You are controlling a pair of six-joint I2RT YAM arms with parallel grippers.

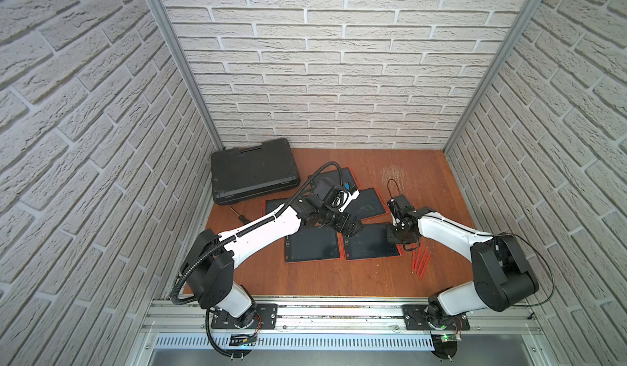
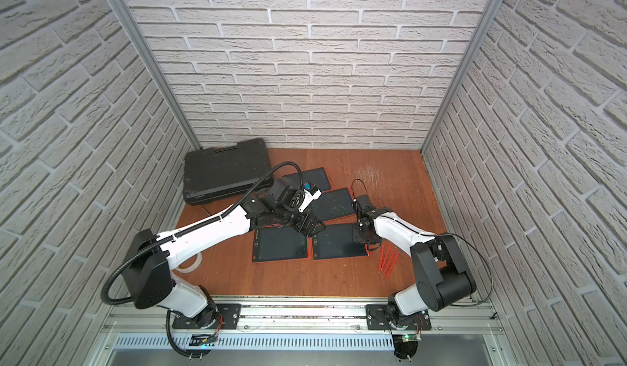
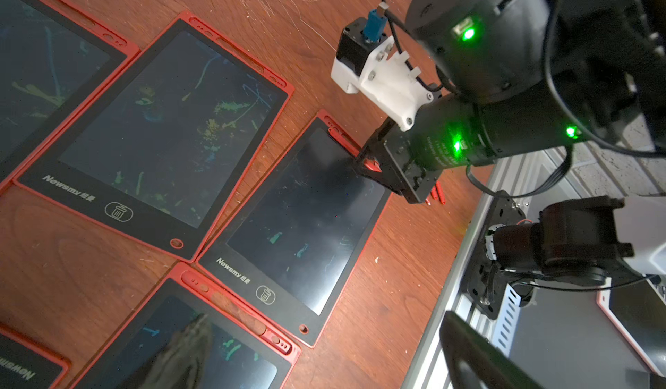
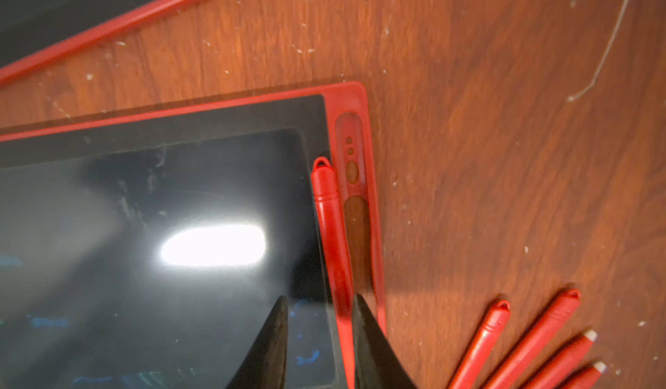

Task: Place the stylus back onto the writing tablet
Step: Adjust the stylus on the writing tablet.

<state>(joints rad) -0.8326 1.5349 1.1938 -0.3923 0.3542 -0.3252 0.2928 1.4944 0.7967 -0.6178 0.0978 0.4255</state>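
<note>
Right end effector (image 4: 320, 299), jaws parted, straddles red stylus (image 4: 329, 217) on Newsmy tablet (image 3: 295, 225); left end effector (image 1: 349, 229) gapes wide

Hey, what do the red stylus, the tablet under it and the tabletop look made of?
Stylus: probably moulded plastic, smooth red with a soft sheen and a loop at its end.
Tablet: red plastic-looking frame, glossy dark screen mirroring a light.
Table: wood or wood-look laminate, reddish-brown grain, scratched.
</note>
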